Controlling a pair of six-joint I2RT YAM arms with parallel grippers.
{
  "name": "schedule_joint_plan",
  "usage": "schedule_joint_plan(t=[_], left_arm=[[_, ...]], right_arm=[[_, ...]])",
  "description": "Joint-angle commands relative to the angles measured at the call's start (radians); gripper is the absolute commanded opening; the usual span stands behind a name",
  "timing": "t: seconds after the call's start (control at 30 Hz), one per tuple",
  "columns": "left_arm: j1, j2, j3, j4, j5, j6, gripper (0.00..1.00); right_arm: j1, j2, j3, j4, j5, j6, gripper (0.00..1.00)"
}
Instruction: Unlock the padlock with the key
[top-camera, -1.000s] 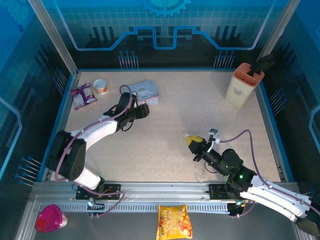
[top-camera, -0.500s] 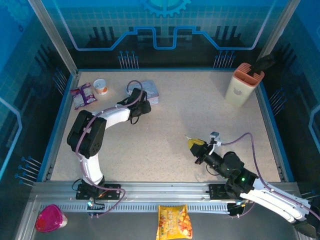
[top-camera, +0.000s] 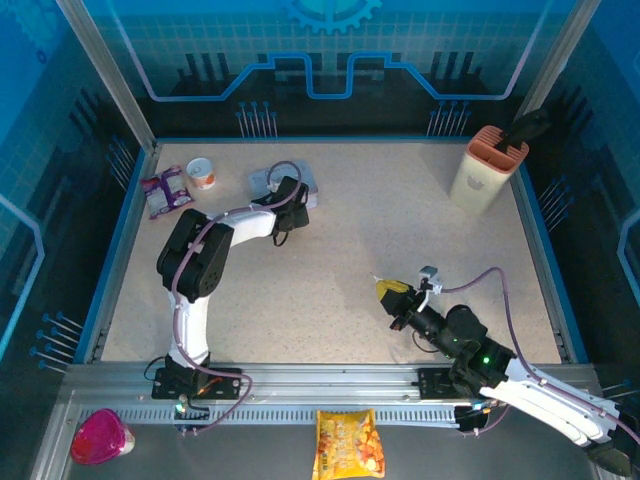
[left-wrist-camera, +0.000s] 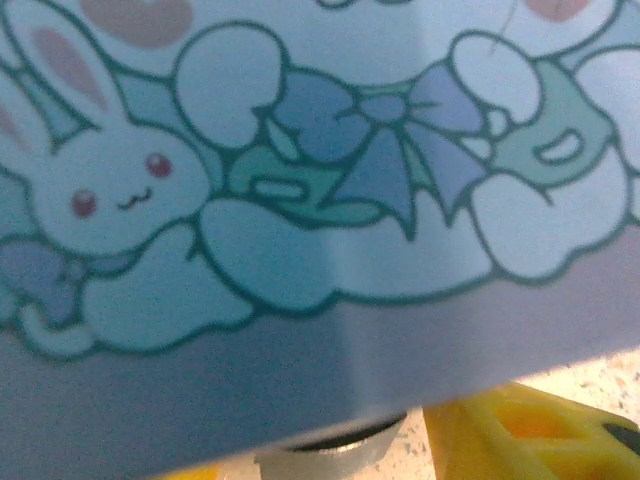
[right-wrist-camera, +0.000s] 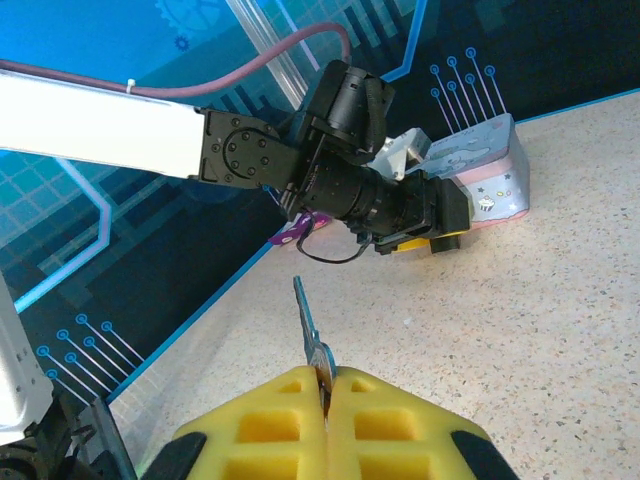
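The tin (left-wrist-camera: 330, 130) is lilac-grey, printed with a pale bunny, white clouds and a blue bow, all outlined in teal. The key (right-wrist-camera: 308, 325) is dark grey, between yellow fingers (right-wrist-camera: 250, 420). The desk (top-camera: 400, 220) is beige and finely speckled. At two o'clock, the knife block (top-camera: 484, 175) is cream with an orange top.

Arms (top-camera: 205, 262) (top-camera: 530, 385) two; tin (left-wrist-camera: 320, 150) one; key (right-wrist-camera: 308, 325) one; cup (top-camera: 201, 173) one; snack packets (top-camera: 165, 190) (top-camera: 349, 443) two; knife block (top-camera: 487, 172) one.

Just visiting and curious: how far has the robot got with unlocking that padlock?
Done: the right gripper is shut on the key, blade pointing out. In hand: the left gripper is down at the bunny-print tin, apart from the key. Left: finding the padlock, which I can't make out, bringing the two together, and turning the key.
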Motion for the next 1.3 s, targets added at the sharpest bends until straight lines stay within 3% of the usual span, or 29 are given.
schedule_joint_plan(t=[0.0, 0.47, 0.93, 1.27], left_arm=[[0.001, 0.029, 0.044, -0.029, -0.022, -0.021, 0.52], [0.001, 0.015, 0.02, 0.009, 0.0, -0.001, 0.23], [-0.04, -0.182, -0.243, 0.103, 0.054, 0.038, 0.12], [-0.195, -0.383, -0.423, 0.052, 0.077, 0.011, 0.1]], right_arm=[[-0.01, -0.012, 0.0, -0.008, 0.002, 0.008, 0.0], [-0.014, -0.003, 0.044, -0.123, 0.042, 0.04, 0.0], [-0.023, 0.081, 0.082, -0.226, 0.07, 0.139, 0.0], [-0.025, 0.15, 0.089, -0.21, 0.081, 0.186, 0.0]])
